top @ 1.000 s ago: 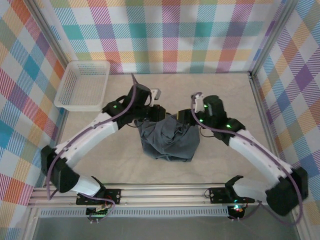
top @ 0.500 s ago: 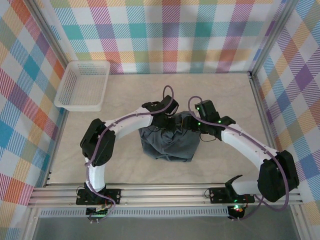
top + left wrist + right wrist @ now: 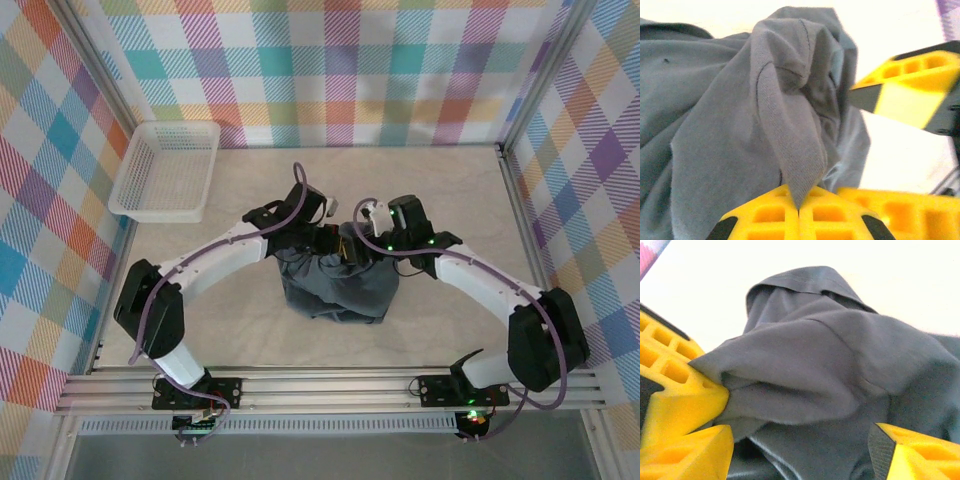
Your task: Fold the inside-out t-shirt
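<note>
The inside-out t-shirt (image 3: 338,288) lies bunched in a dark slate-grey heap at the middle of the table. At its far edge, my left gripper (image 3: 327,238) is shut on a raised fold of the fabric; in the left wrist view the cloth (image 3: 790,135) runs straight down into the closed yellow fingers (image 3: 799,209). My right gripper (image 3: 362,243) sits just right of it over the same edge. Its jaws are wide open (image 3: 802,445), with folds of the shirt (image 3: 830,365) lying between and in front of them. The left gripper's yellow fingers (image 3: 675,390) show at that view's left edge.
A white mesh basket (image 3: 165,170) stands at the far left corner. Checkered walls close in the table (image 3: 200,320) on three sides. The two arms meet closely over the shirt's far edge, with their grippers almost touching.
The left gripper has closed onto a fold at the shirt's far edge and the left arm has shifted. The right gripper's jaws have opened wider.
</note>
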Robot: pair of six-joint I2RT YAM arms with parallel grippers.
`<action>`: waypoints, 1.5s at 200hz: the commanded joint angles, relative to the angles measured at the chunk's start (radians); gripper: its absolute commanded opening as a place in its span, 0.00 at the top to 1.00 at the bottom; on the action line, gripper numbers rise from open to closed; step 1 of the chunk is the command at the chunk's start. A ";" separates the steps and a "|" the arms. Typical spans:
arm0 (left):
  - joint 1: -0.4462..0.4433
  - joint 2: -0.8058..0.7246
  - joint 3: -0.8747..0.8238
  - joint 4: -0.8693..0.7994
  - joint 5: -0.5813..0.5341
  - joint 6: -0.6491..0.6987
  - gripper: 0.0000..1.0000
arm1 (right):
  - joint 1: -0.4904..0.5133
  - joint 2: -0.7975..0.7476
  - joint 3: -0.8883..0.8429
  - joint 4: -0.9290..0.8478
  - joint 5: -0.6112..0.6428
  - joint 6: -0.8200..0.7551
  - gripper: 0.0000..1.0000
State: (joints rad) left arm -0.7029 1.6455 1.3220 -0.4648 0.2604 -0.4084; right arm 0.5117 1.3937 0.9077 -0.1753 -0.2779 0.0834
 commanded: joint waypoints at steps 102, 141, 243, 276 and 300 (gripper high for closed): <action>0.118 -0.160 -0.047 0.115 0.225 -0.106 1.00 | 0.004 0.054 -0.036 0.177 -0.181 0.000 1.00; 0.288 -0.198 -0.163 0.130 0.227 -0.073 0.84 | -0.016 -0.156 -0.125 0.475 -0.461 0.275 1.00; 0.166 -0.478 -0.218 0.130 0.124 0.326 0.46 | -0.081 -0.182 -0.081 0.514 -0.546 0.433 1.00; 0.056 -0.443 -0.198 0.107 -0.004 0.450 0.41 | -0.081 -0.150 -0.025 0.463 -0.631 0.429 1.00; 0.016 -0.374 -0.141 0.119 0.002 0.499 0.39 | -0.081 -0.148 -0.005 0.438 -0.643 0.427 1.00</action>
State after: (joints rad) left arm -0.6594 1.2022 1.1294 -0.3183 0.3199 -0.0299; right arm 0.4324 1.2438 0.8547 0.2852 -0.8547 0.5163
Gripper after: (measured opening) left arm 0.607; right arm 0.051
